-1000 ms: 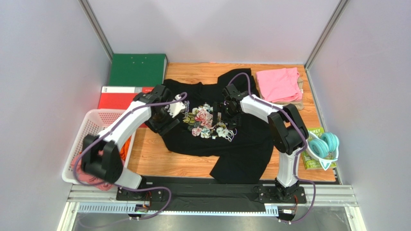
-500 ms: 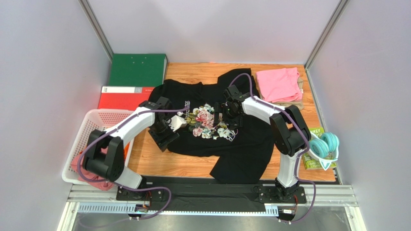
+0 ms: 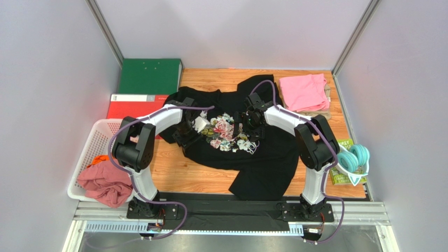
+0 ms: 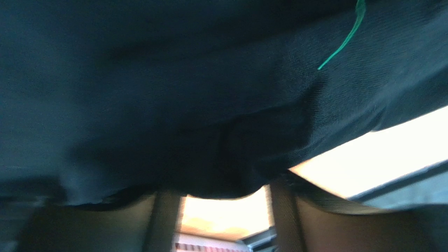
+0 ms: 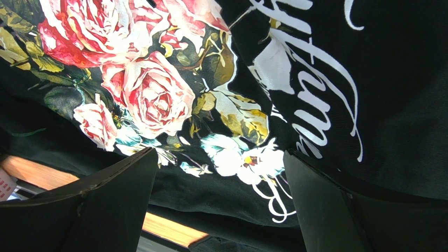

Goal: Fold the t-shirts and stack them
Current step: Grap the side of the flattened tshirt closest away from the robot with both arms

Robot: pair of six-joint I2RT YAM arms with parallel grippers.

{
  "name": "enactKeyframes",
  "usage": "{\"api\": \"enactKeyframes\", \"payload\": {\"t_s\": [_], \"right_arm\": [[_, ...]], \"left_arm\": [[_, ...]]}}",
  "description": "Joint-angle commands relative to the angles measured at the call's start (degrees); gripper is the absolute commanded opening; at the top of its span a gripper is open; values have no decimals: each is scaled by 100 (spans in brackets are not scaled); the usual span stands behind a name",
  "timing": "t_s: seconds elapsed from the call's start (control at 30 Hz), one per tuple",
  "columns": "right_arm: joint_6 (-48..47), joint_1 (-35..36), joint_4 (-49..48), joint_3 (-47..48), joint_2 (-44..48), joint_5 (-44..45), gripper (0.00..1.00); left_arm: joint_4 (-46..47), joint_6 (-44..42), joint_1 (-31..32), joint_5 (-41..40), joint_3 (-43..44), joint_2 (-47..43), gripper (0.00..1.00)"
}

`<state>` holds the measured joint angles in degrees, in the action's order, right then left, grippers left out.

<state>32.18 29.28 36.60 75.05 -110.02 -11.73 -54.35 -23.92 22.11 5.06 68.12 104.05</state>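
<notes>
My right wrist view shows the black t-shirt's point(image 5: 368, 79) roses and white script, framed by my right end effector point(image 5: 221, 163), spread wide. My left end effector point(image 4: 221, 199), fingers apart, meets its plain hem. Overhead, the shirt lies on the worktop point(image 3: 173, 173); the basket point(image 3: 100, 137) holds a dusty-rose shirt point(image 3: 108, 184) and an orange shirt point(image 3: 98, 159).

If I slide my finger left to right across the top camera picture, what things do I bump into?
white basket → black rose t-shirt → pink t-shirt → teal bundle
</notes>
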Motion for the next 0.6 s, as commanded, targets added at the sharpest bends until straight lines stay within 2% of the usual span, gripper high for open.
{"api": "enactKeyframes", "payload": {"t_s": [0.0,0.03,0.07,0.1,0.4,0.5,0.57], "right_arm": [[25,-36,32,-192,-99,100,100],[33,-36,23,-201,-99,92,100],[42,-45,5,-218,-108,83,100],[42,-36,-4,-253,-108,65,100],[104,-27,-162,-429,-134,-14,100],[130,-19,-214,-508,-99,-23,100],[148,-10,-241,-561,-90,-31,100]], "left_arm": [[47,300,22,127,990,1,38],[-49,361,22,153,1132,62,16],[-84,405,22,144,1273,98,5],[-102,423,22,136,1509,133,0],[-129,634,57,118,2565,431,0],[-76,713,83,74,2899,809,0],[-67,696,118,4,3162,1187,4]]}}
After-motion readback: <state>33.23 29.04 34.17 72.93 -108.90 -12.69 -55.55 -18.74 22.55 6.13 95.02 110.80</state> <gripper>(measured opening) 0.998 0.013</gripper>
